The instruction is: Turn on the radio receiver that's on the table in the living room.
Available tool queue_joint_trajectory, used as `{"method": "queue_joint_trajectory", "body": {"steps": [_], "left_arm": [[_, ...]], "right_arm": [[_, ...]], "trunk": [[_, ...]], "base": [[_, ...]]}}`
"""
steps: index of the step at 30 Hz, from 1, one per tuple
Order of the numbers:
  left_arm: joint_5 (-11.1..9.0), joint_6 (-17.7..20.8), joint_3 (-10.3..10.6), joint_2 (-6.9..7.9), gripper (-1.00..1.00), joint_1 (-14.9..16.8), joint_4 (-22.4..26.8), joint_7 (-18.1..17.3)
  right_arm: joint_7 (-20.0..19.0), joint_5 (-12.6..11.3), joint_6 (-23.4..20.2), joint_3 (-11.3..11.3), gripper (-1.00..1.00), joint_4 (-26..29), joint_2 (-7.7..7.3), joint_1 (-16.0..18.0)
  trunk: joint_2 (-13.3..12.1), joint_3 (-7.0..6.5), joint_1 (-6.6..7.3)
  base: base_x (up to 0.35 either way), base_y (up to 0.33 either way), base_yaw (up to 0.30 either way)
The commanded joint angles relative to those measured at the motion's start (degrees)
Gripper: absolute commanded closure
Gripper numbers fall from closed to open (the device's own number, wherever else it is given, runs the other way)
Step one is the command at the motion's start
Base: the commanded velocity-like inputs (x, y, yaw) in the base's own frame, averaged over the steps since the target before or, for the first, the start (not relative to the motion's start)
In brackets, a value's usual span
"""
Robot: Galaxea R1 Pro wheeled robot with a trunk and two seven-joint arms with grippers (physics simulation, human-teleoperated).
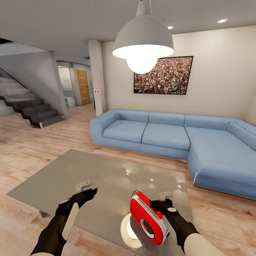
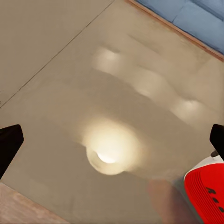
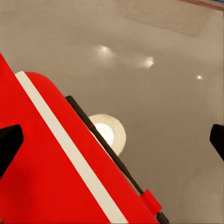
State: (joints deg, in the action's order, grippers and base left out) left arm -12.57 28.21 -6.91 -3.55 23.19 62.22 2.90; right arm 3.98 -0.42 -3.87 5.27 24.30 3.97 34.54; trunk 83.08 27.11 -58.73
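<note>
One radio receiver (image 1: 148,217) (tilted) — one table (image 1: 106,181).

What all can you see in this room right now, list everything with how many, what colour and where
radio receiver: one, red with white trim, tilted above the table's near right part, at the right claw
table: one, glossy grey, low, in front of the robot, reflecting the lamp
sofa: one, blue, L-shaped, behind the table along the wall
pendant lamp: one, grey dome with lit bulb, hanging above
picture: one, crowd scene in a dark frame, on the beige wall over the sofa
staircase: one, dark grey, far left
door: one, orange-brown wood, in the far hallway
floor: light wood planks
left claw: black, over the table's near left part, holding nothing
right claw: black, beside the radio receiver; grip unclear
</note>
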Motion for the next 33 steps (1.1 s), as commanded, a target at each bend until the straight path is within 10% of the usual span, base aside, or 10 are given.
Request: {"method": "queue_joint_trajectory", "body": {"steps": [1,33], "left_arm": [[0.0,0.0,0.0,0.02,-1.0,0.0,-0.1,0.0],[0.0,-0.1,0.0,0.03,-1.0,0.0,-0.3,0.0]], "right_arm": [[-1.2,0.0,0.0,0.0,-1.0,-0.2,-0.01,0.0],[-2.3,0.3,0.1,0.0,-1.0,-5.4,-0.01,0.0]], "trunk": [[0.0,0.0,0.0],[0.0,0.0,0.0]], "base": [[0.0,0.0,0.0],[0.0,0.0,0.0]]}}
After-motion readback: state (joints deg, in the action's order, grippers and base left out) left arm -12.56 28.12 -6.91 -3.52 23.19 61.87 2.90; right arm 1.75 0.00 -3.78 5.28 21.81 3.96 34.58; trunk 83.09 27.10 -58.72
